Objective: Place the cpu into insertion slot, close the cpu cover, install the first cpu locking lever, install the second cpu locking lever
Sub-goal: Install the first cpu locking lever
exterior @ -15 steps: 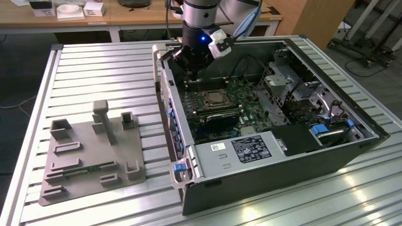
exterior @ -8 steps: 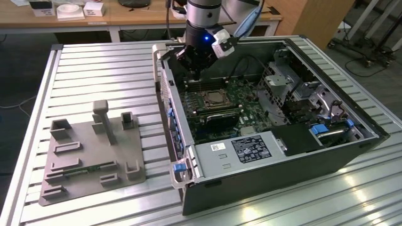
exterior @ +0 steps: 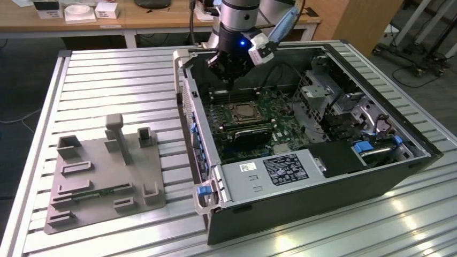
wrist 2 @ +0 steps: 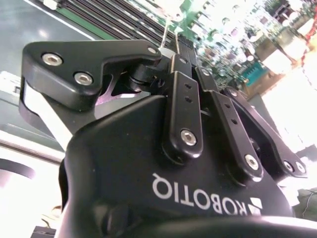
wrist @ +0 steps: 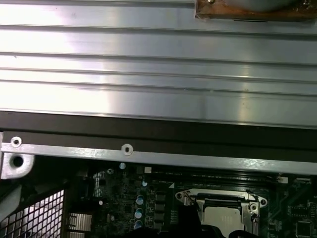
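Claw (exterior: 230, 79) hanging over the open case (exterior: 300, 209).
You're seeing fingers (wrist 2: 183, 99) pinched together, nothing visibly held; chip (wrist: 223, 219) sitting in socket (wrist: 254, 207).

The arm (exterior: 238, 13) comes down from the upper edge of the exterior view, and its last silver-grey section stands almost upright. On the wrist (exterior: 236, 40) a small blue light (exterior: 243, 43) is lit, and a pale bracket (exterior: 275, 29) sticks out toward the exterior view's right. Below it hangs the black end effector (exterior: 230, 79), pointing straight down and narrowing to a point at its tip. The second wrist view looks along the end effector (wrist 2: 172, 47) from behind its body; its fingers (wrist 2: 182, 104) seem drawn together, though the tips are partly hidden there.
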### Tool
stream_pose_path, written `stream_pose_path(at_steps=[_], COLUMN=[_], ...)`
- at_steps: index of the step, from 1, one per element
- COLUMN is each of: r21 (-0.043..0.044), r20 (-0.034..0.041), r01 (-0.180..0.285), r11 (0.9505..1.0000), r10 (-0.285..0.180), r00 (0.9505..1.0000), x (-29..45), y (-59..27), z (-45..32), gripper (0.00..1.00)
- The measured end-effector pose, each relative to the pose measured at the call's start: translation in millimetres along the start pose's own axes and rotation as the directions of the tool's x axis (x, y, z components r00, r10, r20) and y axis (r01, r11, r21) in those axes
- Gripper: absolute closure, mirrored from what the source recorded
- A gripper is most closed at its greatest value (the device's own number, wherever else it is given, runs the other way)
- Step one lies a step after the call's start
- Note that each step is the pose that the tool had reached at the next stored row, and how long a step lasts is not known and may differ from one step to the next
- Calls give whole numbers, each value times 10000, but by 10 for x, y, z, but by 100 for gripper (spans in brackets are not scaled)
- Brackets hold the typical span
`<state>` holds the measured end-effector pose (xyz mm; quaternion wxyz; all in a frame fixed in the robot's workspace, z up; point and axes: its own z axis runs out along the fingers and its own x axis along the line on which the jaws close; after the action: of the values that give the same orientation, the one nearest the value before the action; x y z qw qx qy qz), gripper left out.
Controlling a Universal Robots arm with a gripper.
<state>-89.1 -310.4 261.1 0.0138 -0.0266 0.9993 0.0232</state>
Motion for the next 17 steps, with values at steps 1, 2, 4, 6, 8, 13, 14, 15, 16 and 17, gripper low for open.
stream_pose_path(at_steps=[1,2,4,6,8,13,14,15,16,17], r21=[-1,-1,0,-1,-1,-2,-1,0,0,1], r20=[1,0,0,0,1,2,1,0,1,0], r01=[-1,0,1,0,1,1,1,1,4,9], r11=[10000,10000,10000,10000,10000,10000,10000,10000,10000,10000], r10=[1,0,-1,0,-1,-1,-1,-1,-4,-9], r00=[10000,10000,10000,10000,10000,10000,10000,10000,10000,10000], x=[-25,-50,-95,-137,-184,-275,-284,-290,-299,-299], y=[-1,-2,-3,-5,-6,-8,-7,-6,-3,0], z=[2,4,8,14,20,46,52,58,82,88], gripper=[89,89,89,89,89,89,89,89,89,89])
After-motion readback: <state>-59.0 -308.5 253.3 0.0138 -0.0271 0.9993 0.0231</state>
